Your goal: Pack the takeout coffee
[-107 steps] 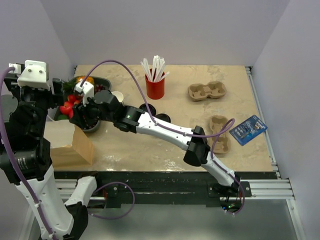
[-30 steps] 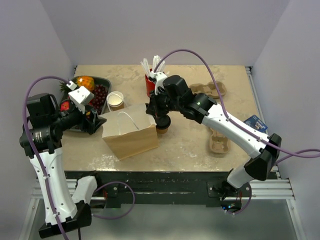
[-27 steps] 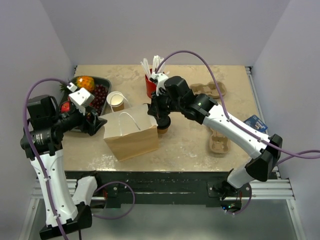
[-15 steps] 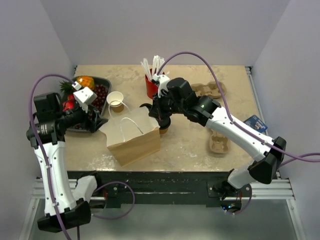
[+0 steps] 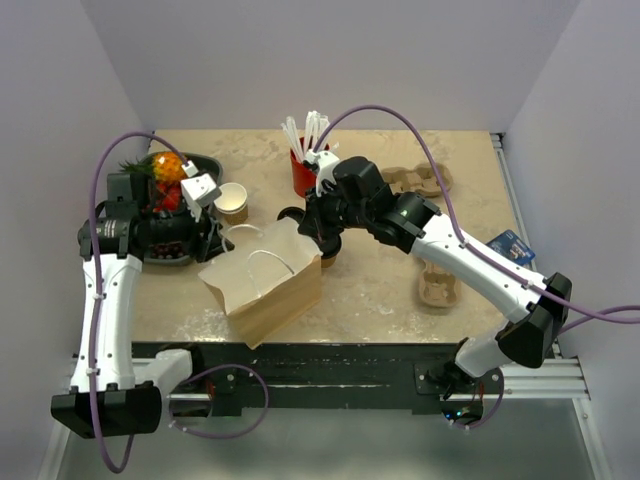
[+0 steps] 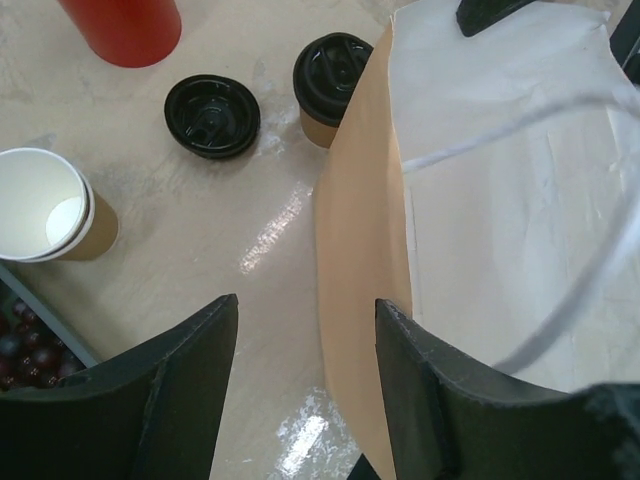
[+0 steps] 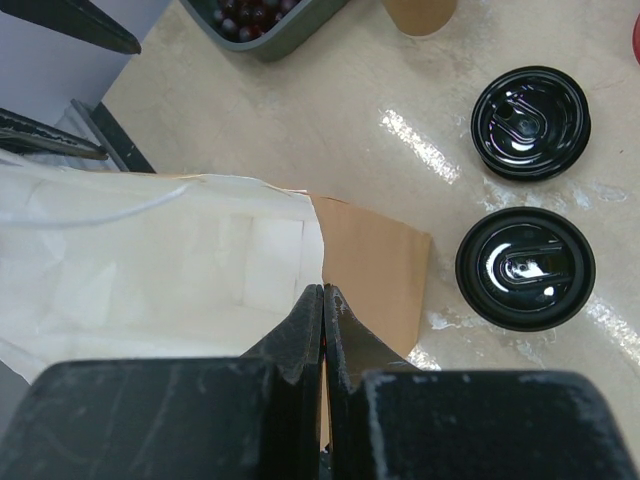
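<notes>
The takeout coffee, a tan cup with a black lid, stands on the table against the far side of the brown paper bag. In the top view my right arm mostly hides it. My right gripper is shut on the bag's rim and holds the mouth open, so the white inside shows. My left gripper is open at the bag's far-left side. The tan wall lies between its fingers, and I see no contact with either finger.
A loose black lid and a lidless tan cup sit left of the coffee. The red straw cup stands behind. A fruit tray is at the left, and two pulp cup carriers and a blue packet are at the right.
My left arm has swung right and forward to the bag, and its jaws have narrowed a little. The bag has turned and slid nearer. My right gripper has closed on the rim.
</notes>
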